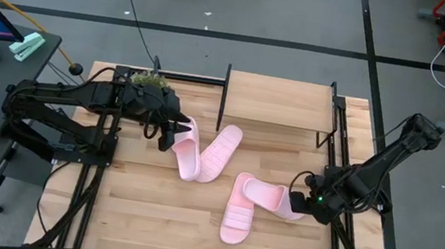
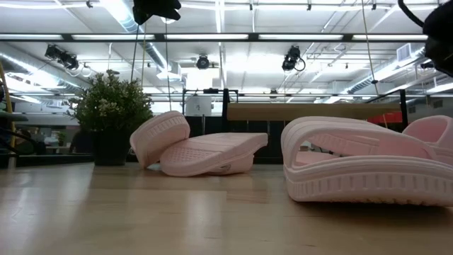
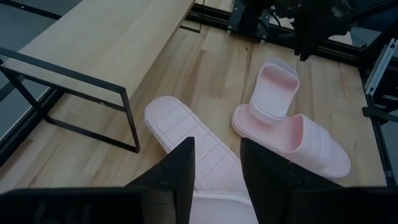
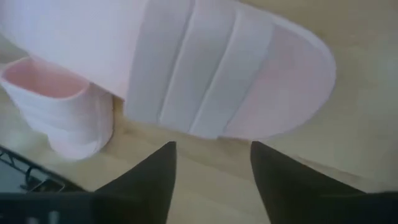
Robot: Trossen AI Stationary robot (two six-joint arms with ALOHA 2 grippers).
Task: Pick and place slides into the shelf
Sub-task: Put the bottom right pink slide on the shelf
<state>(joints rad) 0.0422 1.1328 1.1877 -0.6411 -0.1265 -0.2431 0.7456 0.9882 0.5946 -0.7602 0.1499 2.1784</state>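
Four pale pink slides lie on the plank table. Two lie side by side near the middle (image 1: 201,152), one of them sole up (image 3: 193,146); in the low view one leans on the other (image 2: 202,149). The other two (image 1: 255,203) overlap nearer the right, and one rests on the other (image 3: 283,118). The shelf (image 1: 278,102) stands at the far edge and holds nothing. My left gripper (image 1: 167,137) (image 3: 217,171) is open at the left end of the middle two. My right gripper (image 1: 300,204) (image 4: 214,177) is open, just short of the strapped slide (image 4: 217,68).
A potted plant (image 1: 148,82) (image 2: 113,117) stands at the table's far left corner, behind my left arm. Black frame rails run along the table's sides (image 1: 336,245). Bare tabletop lies along the near edge (image 1: 157,220).
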